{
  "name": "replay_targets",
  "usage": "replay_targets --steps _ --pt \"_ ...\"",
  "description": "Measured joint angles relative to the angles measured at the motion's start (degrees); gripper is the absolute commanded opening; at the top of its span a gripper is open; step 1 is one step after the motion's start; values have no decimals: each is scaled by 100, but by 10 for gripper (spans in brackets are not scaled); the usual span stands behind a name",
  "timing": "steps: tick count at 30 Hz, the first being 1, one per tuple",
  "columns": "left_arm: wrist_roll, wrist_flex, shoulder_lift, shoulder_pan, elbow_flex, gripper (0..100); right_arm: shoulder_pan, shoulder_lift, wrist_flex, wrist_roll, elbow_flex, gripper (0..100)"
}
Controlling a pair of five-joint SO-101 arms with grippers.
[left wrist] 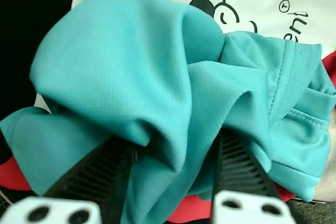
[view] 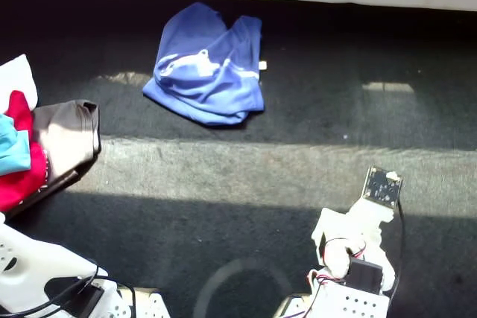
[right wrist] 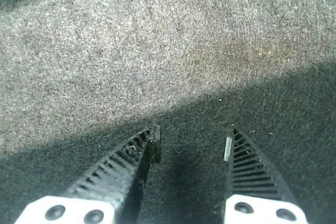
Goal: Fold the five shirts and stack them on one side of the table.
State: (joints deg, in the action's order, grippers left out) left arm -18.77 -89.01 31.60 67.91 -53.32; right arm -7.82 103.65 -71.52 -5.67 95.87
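Nearest, had a bunched fold of the teal shirt (left wrist: 131,66) being let go by the left gripper (left wrist: 176,145) — jaws part-way apart and opening, cloth staying on the heap. Found that shirt on top of the heap, over the red shirt (left wrist: 184,214) and against the white shirt (left wrist: 262,3) with its black print. Judged this late in the job: the teal shirt just put down on the stack of folded shirts. Needed a check for no teal left between the jaws, and none of the red layer just beneath. Called for a slow lift straight up first, to draw the jaws free without dragging the teal along. Then wanted a move out over the bare mat (right wrist: 157,51), to the blue shirt to spread it flat.

Further over, had the right gripper (right wrist: 191,140) low above the mat, jaws spread, holding nothing. Looked well placed to take a second corner and help pull the cloth flat.

Beyond, noted the grey shirt (view: 67,135) in the heap at the mat's left edge. Farthest off, noted the blue shirt (view: 205,68) crumpled near the back edge, well apart from the rest — unfolded, unlike the others. Judged most of the task done.
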Motion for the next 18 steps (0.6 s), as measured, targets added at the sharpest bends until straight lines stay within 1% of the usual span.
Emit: replay_targets --steps 1,7,11,14,16,18 --pt "0 0 -53 -9 0 280 79 0 0 70 0 201" --pt "0 0 -897 -18 -387 280 633 0 0 1213 0 201" --pt "0 0 -1582 -185 -651 280 677 0 510 1925 0 201" --pt "0 -44 -1890 -440 -677 280 440 0 1152 2242 0 201" --pt "0 -352 -2004 -738 -677 280 105 0 1547 2277 0 201" --pt "0 -809 -2031 -1178 -677 280 -246 0 1916 2198 0 201"
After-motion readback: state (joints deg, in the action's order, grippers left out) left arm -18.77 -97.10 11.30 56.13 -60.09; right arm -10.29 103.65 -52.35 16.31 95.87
